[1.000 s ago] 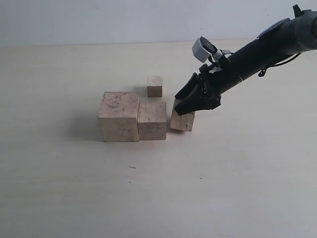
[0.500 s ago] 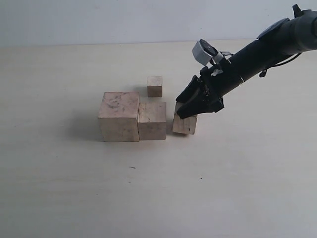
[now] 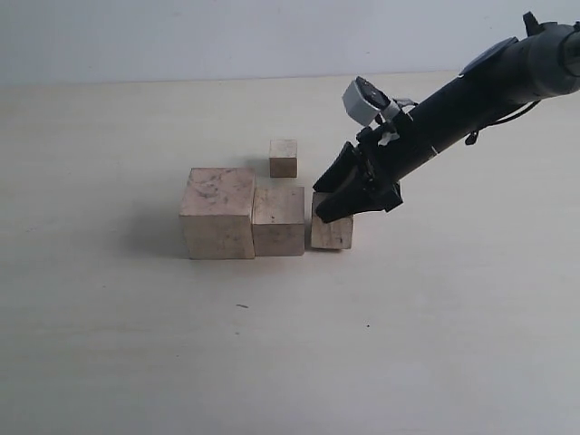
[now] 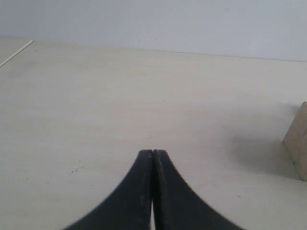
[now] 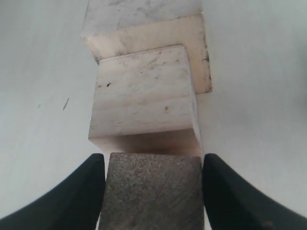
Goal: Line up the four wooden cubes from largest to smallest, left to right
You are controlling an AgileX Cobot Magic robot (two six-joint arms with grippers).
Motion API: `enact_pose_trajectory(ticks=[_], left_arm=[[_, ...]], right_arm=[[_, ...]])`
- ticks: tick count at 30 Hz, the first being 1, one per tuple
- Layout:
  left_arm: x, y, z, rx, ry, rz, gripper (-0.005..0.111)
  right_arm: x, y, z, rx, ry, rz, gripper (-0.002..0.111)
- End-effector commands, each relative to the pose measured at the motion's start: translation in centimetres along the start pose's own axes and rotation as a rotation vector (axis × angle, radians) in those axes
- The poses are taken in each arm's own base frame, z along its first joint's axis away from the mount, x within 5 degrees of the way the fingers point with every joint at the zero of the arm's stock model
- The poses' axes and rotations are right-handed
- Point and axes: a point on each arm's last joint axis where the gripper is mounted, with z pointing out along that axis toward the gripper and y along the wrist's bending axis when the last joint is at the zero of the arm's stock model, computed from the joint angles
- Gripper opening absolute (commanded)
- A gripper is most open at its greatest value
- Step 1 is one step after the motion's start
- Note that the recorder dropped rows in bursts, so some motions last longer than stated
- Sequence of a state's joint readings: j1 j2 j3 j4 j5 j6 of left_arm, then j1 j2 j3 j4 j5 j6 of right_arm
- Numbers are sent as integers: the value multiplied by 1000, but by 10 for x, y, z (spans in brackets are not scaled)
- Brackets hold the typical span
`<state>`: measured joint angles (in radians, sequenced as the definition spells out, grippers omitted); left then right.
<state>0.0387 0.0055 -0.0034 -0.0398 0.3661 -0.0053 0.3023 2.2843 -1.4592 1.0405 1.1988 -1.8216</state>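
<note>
Four pale wooden cubes are on or just above the table. The largest cube (image 3: pixel 216 213) and the second cube (image 3: pixel 278 220) sit side by side, touching. Right beside the second is the third cube (image 3: pixel 331 234), held just above the table in my right gripper (image 3: pixel 347 198). In the right wrist view this third cube (image 5: pixel 151 191) fills the gap between the black fingers (image 5: pixel 88 191), in line with the second cube (image 5: pixel 144 96) and the largest cube (image 5: pixel 144 19). The smallest cube (image 3: pixel 284 158) stands alone behind the row. My left gripper (image 4: pixel 152 152) is shut and empty.
The pale table (image 3: pixel 136 344) stretches bare in front and to the left of the cubes. A corner of one wooden cube (image 4: pixel 298 141) shows at the edge of the left wrist view. A plain wall (image 3: pixel 181 36) backs the table.
The right gripper has shifted left with the third cube, which was tilted and now hangs nearly level close to the second cube. The other cubes have not moved.
</note>
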Motion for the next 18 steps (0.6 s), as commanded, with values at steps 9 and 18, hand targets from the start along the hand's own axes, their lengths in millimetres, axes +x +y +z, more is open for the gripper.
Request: enact_pose_trajectory(ticks=[9,18], left_arm=[[0,0,0,1,-15,-3,0],[0,0,0,1,-15,-3,0]], right_arm=[[3,2,2,-26,16,-10,52],[-1,1,2,-17,-29,39,73]])
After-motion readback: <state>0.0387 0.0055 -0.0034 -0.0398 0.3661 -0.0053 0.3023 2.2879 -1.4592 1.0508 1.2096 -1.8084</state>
